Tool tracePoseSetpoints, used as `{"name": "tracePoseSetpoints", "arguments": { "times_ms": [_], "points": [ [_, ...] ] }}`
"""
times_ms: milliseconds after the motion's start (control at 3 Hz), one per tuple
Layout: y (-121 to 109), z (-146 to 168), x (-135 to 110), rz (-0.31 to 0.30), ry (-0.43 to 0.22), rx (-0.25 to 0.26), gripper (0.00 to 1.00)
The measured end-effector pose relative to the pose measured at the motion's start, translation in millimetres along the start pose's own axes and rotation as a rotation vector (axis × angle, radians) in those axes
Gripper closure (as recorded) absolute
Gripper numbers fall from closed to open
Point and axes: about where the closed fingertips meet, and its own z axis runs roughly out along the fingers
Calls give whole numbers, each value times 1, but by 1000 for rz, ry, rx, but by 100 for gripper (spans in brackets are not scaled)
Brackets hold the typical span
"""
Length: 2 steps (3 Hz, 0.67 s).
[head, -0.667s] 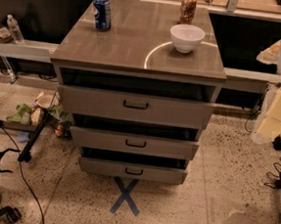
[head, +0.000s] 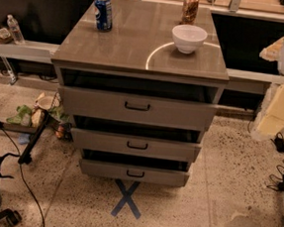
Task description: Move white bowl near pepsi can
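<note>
The white bowl (head: 189,38) stands upright on the right rear part of the grey cabinet top (head: 137,55). The pepsi can (head: 103,13), blue with a silver top, stands upright at the left rear of the same top, about two bowl widths left of the bowl. My gripper (head: 276,110) hangs with the white and cream arm at the right edge of the view. It is to the right of the cabinet, above the level of its top, and touches neither the bowl nor the can.
A brownish-orange can (head: 190,8) stands just behind the bowl. The cabinet has three drawers (head: 136,106), each slightly open. A blue tape X (head: 127,199) marks the floor in front. Cables (head: 22,174), a stand leg and litter lie at the left.
</note>
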Motion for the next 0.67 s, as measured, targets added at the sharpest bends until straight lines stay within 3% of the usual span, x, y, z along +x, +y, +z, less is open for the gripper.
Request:
{"name": "tracePoseSetpoints", "arguments": {
  "times_ms": [667],
  "points": [
    [-85, 42, -20, -15, -56, 64, 0]
  ]
}}
